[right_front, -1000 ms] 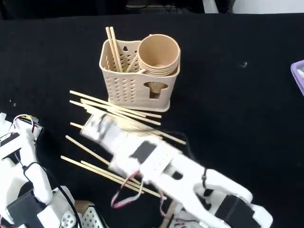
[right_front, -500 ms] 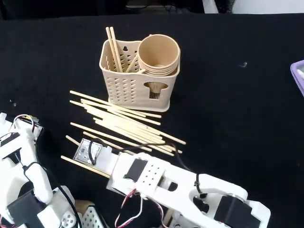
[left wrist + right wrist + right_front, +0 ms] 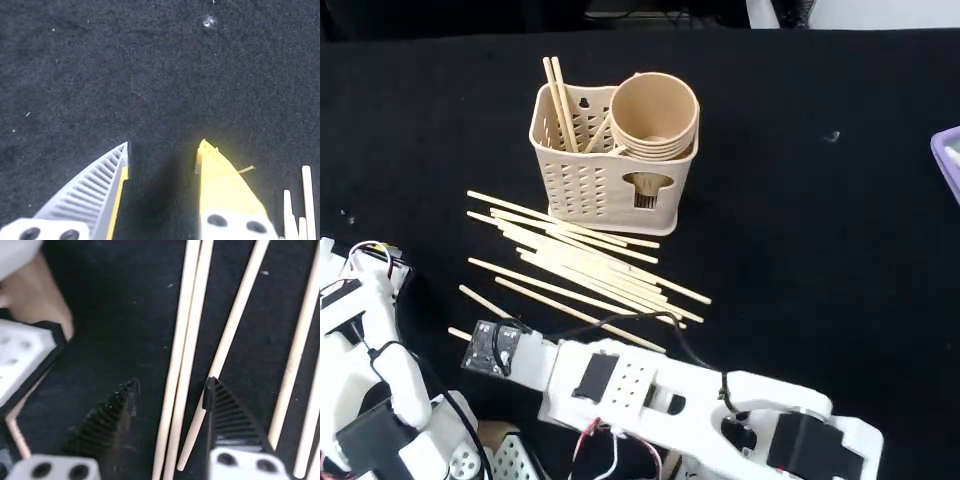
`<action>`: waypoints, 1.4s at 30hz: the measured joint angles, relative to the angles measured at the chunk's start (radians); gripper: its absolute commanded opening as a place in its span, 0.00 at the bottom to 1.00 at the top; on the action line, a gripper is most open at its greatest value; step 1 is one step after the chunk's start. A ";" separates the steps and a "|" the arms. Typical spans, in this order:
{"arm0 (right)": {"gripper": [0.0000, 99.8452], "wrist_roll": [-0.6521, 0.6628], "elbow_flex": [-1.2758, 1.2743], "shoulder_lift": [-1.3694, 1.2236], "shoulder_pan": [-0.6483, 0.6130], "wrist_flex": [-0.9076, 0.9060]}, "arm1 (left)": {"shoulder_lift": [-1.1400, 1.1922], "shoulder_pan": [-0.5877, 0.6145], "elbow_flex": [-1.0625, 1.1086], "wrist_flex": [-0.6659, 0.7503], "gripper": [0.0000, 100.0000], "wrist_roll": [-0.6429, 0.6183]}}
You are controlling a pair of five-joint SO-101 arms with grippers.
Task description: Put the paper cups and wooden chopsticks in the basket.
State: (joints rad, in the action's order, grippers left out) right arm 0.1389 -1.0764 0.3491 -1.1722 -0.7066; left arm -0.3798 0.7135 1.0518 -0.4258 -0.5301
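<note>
Right gripper (image 3: 172, 385) spread wide, two chopsticks (image 3: 187, 340) lying between its jaws; cups (image 3: 655, 112) sit in the basket (image 3: 605, 190) well beyond. Left gripper (image 3: 164, 147) gapes over black cloth (image 3: 150, 60).

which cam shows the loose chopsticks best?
High view: the whole pile of loose chopsticks lies spread before the basket. Right wrist view gives a few shafts close up; left wrist view, some stick tips.

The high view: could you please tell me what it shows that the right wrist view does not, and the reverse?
High view adds: the basket holding stacked paper cups and a few upright chopsticks. Right wrist view adds: the right hand, open, with two of the loose chopsticks between its fingers. Both: those loose chopsticks lying on the black table.
</note>
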 measured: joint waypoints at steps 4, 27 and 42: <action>0.21 -0.038 0.072 -0.086 0.000 -0.023 | 0.000 0.000 0.000 0.000 0.22 0.000; 0.01 0.058 0.255 -0.158 0.233 -0.270 | 0.000 0.000 0.000 0.000 0.22 0.002; 0.01 0.074 0.087 -0.037 0.284 -0.123 | 0.000 0.000 0.000 0.000 0.22 0.002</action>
State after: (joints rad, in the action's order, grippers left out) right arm 0.2125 -0.9889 0.3122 -0.8884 -0.8293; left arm -0.3798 0.7135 1.0518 -0.4258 -0.5286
